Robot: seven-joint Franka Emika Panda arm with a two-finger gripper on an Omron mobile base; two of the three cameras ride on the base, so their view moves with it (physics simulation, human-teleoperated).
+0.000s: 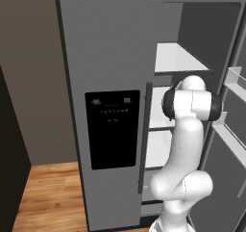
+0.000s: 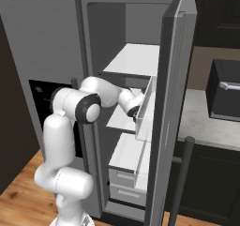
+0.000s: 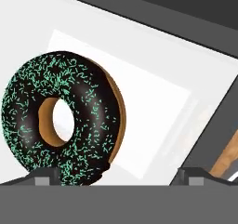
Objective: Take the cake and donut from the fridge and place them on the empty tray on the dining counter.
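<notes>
**Desk:** Chocolate icing flecked with green sprinkles: is that the donut (image 3: 63, 118) at the left of the hand view?

**Photographer:** Yes. It lies flat, hole facing the lens, tan rim showing along its right side. Its lower edge meets the left of the two dark fingers (image 3: 46, 175) at the bottom of the frame. The other tip sits well to the right, with bare white shelf (image 3: 158, 102) between them.

**Desk:** So the fingers are grasping it?

**Photographer:** I cannot tell. They stand wide apart, and the donut touches or overlaps just one tip. That reads to me as not clamped, but the contact is hidden.

**Desk:** Where is all this?

**Photographer:** Inside the fridge (image 1: 110, 58). In the right base view the arm reaches past the open door (image 2: 164, 103) at mid-height, its wrist hidden behind a clear door bin (image 2: 145, 110).

**Desk:** What could go wrong?

**Photographer:** My judgement: a ring lying flat and off-centre could slide or turn if only one finger pushes it. Closing now might pinch the rim and squeeze it out sideways. Pulling back, the wrist could clip that bin.
</notes>
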